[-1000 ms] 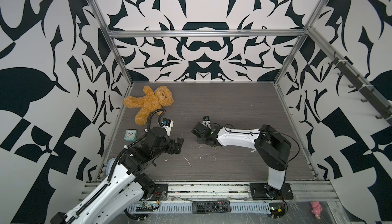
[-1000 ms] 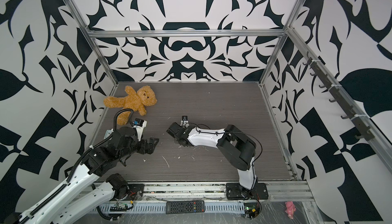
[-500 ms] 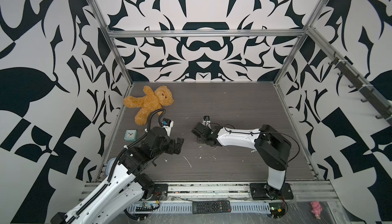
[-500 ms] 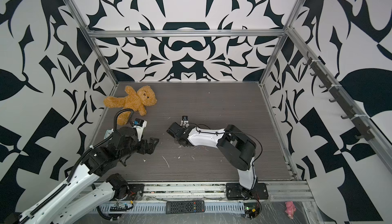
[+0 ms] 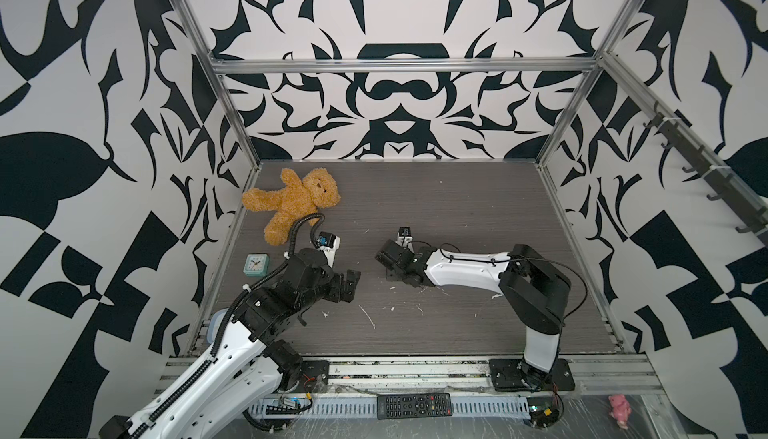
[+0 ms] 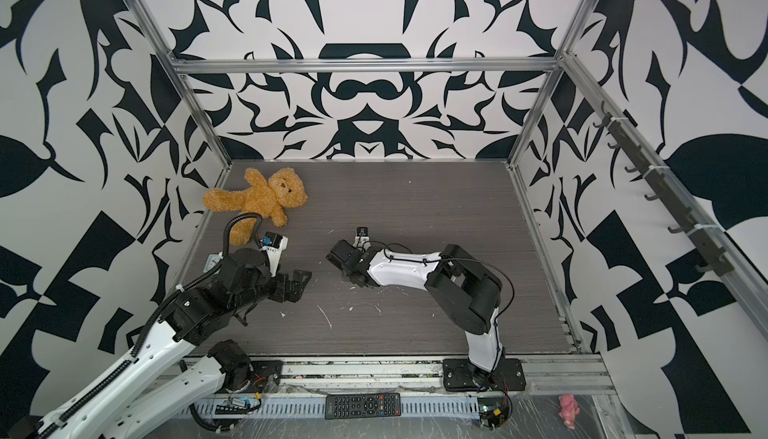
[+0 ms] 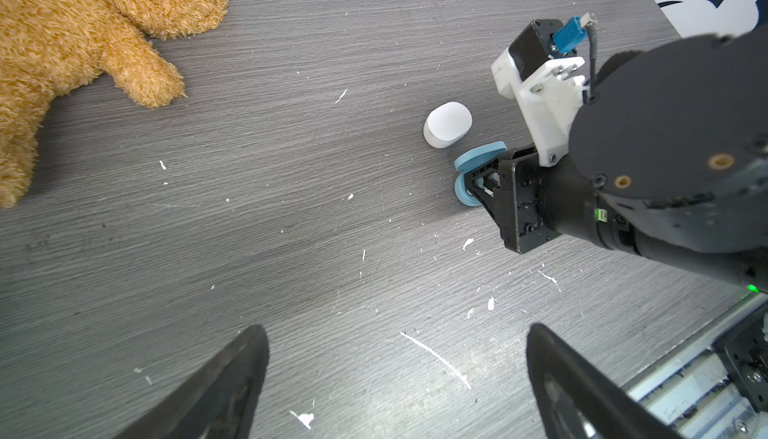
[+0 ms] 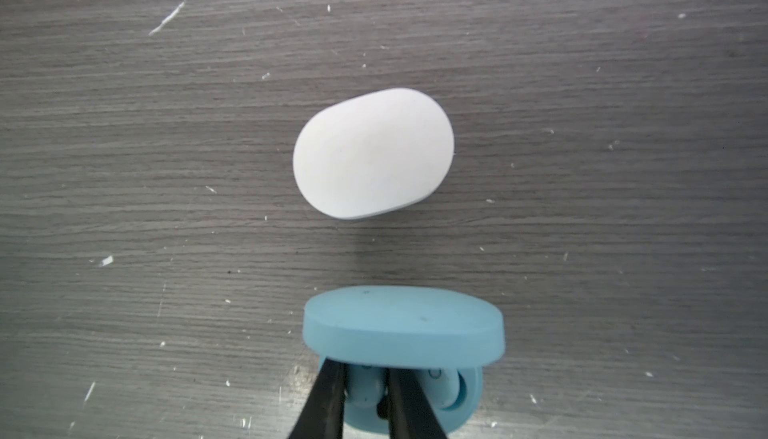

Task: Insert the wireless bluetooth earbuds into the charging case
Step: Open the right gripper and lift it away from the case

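Note:
A light blue charging case (image 8: 403, 324) stands open on the grey tabletop, its lid raised. My right gripper (image 8: 365, 378) reaches into it, its two black fingers shut on a light blue earbud (image 8: 365, 389) sitting in the case. A second light blue earbud (image 8: 440, 383) sits beside it in the base. A closed white case (image 8: 372, 154) lies just beyond; the left wrist view also shows the white case (image 7: 448, 124) and blue case (image 7: 478, 158). My left gripper (image 7: 395, 329) hovers open and empty some way off. In both top views the cases are hidden under the right gripper (image 5: 384, 260).
A brown teddy bear (image 5: 293, 204) lies at the back left, with a small teal clock (image 5: 255, 265) near the left wall. White flecks and scuffs dot the tabletop (image 5: 457, 208). A remote (image 5: 413, 405) and a pink toy (image 5: 619, 410) lie in front of the table's rail.

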